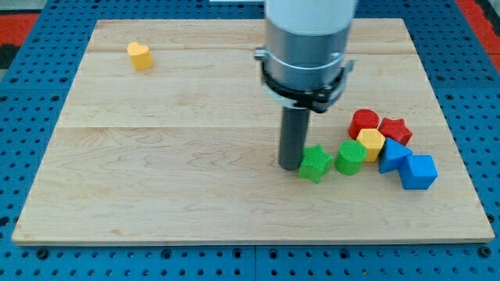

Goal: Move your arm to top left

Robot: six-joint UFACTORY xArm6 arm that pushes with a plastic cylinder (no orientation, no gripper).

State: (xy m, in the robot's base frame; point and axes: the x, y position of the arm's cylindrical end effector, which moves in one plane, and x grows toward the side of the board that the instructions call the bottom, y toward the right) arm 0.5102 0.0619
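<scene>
My tip (291,165) rests on the wooden board (172,172), right of centre, touching or nearly touching the left side of a green star block (315,163). A green cylinder (350,157) stands just right of the star. Further right are a yellow hexagon block (370,143), a red cylinder (364,122), a red star block (394,129), a blue triangular block (392,154) and a blue cube (419,172), all clustered together. A yellow heart-shaped block (140,55) sits alone near the view's top left.
The grey arm body (307,47) rises above the rod and hides part of the board's top middle. A blue pegboard surface (23,156) surrounds the board.
</scene>
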